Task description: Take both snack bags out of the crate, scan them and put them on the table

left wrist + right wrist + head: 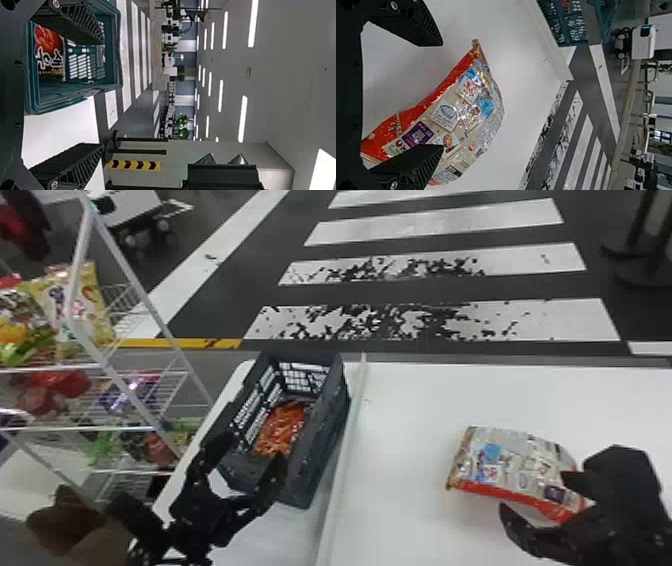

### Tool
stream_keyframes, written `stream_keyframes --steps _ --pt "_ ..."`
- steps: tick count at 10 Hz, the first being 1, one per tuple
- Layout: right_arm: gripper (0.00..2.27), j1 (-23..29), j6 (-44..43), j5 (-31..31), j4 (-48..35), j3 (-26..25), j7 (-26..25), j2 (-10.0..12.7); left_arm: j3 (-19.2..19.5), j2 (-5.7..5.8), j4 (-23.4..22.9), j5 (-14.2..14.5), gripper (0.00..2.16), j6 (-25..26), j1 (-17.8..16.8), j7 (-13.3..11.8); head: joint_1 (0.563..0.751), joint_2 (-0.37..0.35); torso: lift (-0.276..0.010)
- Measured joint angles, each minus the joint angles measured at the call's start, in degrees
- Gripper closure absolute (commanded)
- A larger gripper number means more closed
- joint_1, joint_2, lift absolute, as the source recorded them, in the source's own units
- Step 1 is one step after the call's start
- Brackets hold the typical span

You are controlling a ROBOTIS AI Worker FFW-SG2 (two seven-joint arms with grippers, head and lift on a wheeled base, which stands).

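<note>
Head view: The dark slatted crate (322, 440) stands left of the raised strip (345, 450) on the white table (415, 525). The orange snack bag (282, 427) lies inside, long axis along the crate's length. The left gripper (256, 450) is spread wide at the crate's near end, empty. The silver-and-red snack bag (520, 470) lies on the table, long axis running from far left to near right, red edge toward the robot. The right gripper (532, 492) is at its right end, wide open, gripping nothing. A wire rack (135, 429) stands at left; white floor stripes (430, 227) lie beyond.

Left wrist view: Ceiling light strips (242, 118) and a chevron panel (134, 165) appear.

Right wrist view: One finger overlaps the silver-and-red bag (contact cannot be confirmed).
</note>
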Motion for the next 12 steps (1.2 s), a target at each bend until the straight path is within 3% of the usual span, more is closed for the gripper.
stream_keyframes --steps 2,3,4,5,6,8,12 --pt "0.16 -1.16 -1.92 -7.67 0.47 -3.16 0.26 2.28 -0.08 -0.14 0.0 0.0 0.08 0.0 -0.07 0.0 0.695 0.314 -0.092" --pt "0.38 -2.13 -2.3 -10.67 1.3 -4.29 0.02 3.66 -0.12 -0.17 0.0 0.0 0.08 0.0 -0.07 -0.06 0.695 0.318 -0.092" --pt "0.89 -3.15 -2.7 -12.72 2.45 -5.05 -0.35 4.93 -0.15 -0.17 0.0 0.0 0.08 0.0 -0.07 -0.09 0.695 0.319 -0.092" --pt "1.89 -3.86 -3.66 -13.65 3.66 -5.36 -0.84 5.8 -0.17 -0.17 -0.02 0.0 0.08 -0.09 -0.05 -0.09 0.695 0.321 -0.092" --pt "2.26 -4.32 -4.78 -14.22 4.93 -5.44 -2.55 6.23 -0.18 -0.15 -0.03 0.0 0.08 -0.37 0.0 -0.09 0.695 0.32 -0.092" --pt "2.26 -4.74 -9.37 -14.53 7.87 -5.47 -5.69 6.35 -0.18 -0.09 -0.08 -0.03 0.08 -0.97 0.14 -0.24 0.695 0.304 -0.092" --pt "2.26 -7.63 -29.29 -10.33 19.97 -4.01 -14.39 6.36 -0.18 -0.08 -0.25 -0.19 0.08 -0.88 0.85 -0.18 0.695 0.27 -0.092"
